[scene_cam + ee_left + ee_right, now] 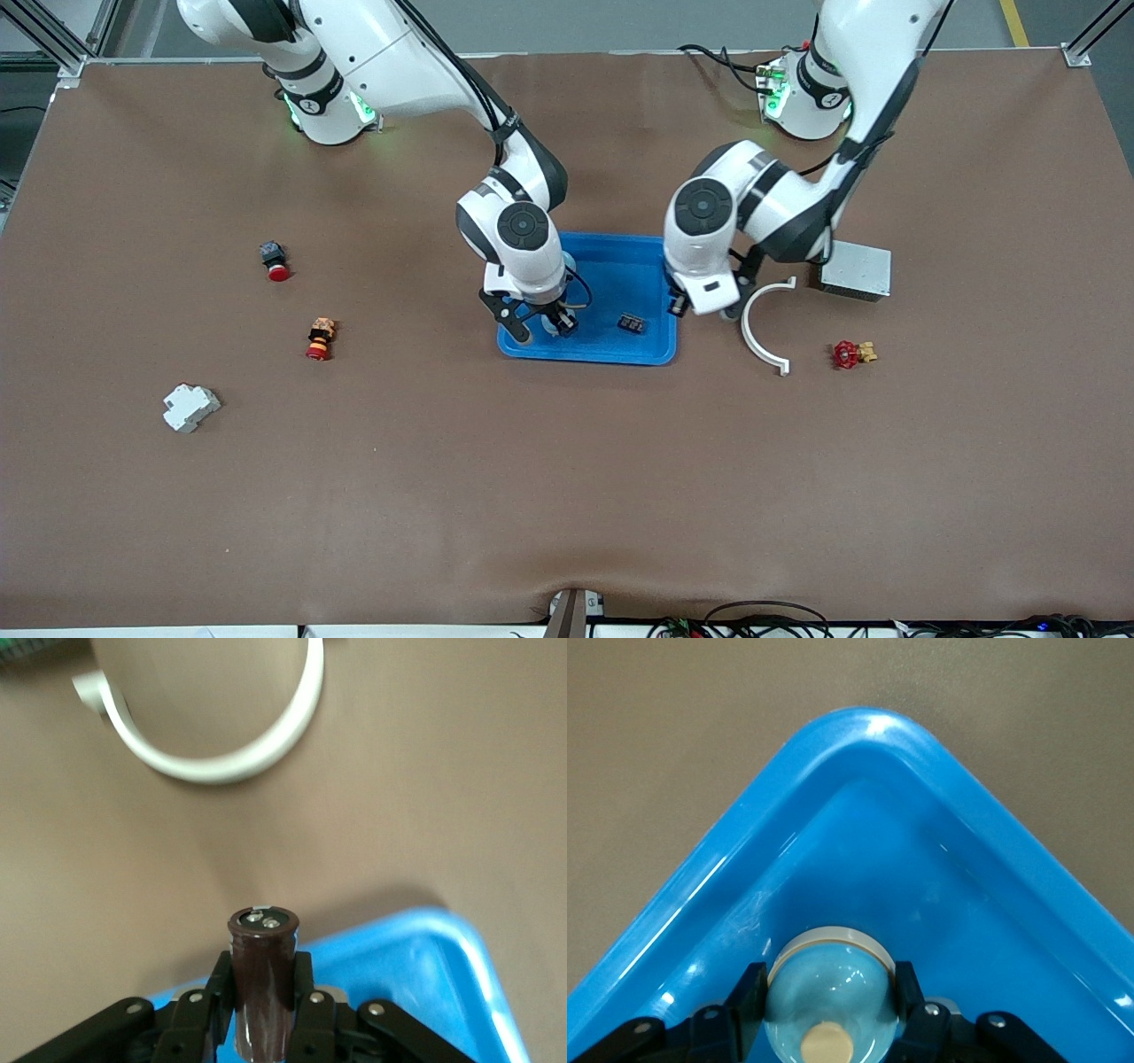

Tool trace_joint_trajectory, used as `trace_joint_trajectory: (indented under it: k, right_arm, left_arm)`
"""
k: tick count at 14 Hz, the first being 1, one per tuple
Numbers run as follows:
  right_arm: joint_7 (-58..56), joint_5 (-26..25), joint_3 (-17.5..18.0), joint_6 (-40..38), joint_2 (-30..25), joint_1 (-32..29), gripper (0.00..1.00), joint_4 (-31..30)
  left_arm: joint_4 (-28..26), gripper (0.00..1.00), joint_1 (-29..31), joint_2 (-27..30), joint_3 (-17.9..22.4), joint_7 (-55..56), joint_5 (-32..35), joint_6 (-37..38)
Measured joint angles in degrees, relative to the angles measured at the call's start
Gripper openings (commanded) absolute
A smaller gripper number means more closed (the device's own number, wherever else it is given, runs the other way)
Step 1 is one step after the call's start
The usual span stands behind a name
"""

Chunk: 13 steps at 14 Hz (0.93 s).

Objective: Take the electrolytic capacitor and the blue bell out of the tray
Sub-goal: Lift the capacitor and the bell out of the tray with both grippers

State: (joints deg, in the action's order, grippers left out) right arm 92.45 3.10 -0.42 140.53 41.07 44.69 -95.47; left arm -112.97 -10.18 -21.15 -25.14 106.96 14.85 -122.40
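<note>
A blue tray point(620, 266) lies mid-table. My right gripper point(542, 328) is down in the tray's corner that is nearer the camera, at the right arm's end. It is shut on a light-blue domed bell point(831, 992) with a cream button; the fingers point(749, 988) press both its sides. My left gripper point(679, 307) hangs over the tray's rim at the left arm's end. It is shut on a dark brown cylindrical capacitor point(264, 979), whose two metal terminals point away from the wrist. The tray's corner point(416, 966) shows under it.
A small black part point(631, 324) lies in the tray. A white curved bracket point(762, 328), a red valve point(850, 354) and a grey metal box point(855, 269) lie toward the left arm's end. Two red-capped buttons point(275, 261) point(319, 338) and a white breaker point(190, 407) lie toward the right arm's end.
</note>
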Motion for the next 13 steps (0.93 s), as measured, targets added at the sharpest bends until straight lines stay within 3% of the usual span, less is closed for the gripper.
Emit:
trace_joint_trajectory:
  k: [4, 9, 13]
  right_arm:
    - [0.25, -0.01, -0.03, -3.97, 0.01, 0.05, 0.0, 2.62]
    - [-8.16, -0.29, -1.29, -28.41, -1.22, -1.02, 0.0, 12.17]
    - [-23.25, -1.64, -1.78, -39.81, -7.63, -7.67, 0.0, 12.67]
  left_arm:
    - [-0.37, 0.0, 6.93, 2.08, 0.05, -7.21, 0.18, 3.68]
    - [-2.43, 0.0, 16.22, 1.92, 0.05, -15.97, 0.2, 4.26]
    - [-4.05, 0.0, 23.52, 1.05, 0.09, -25.3, 0.22, 2.93]
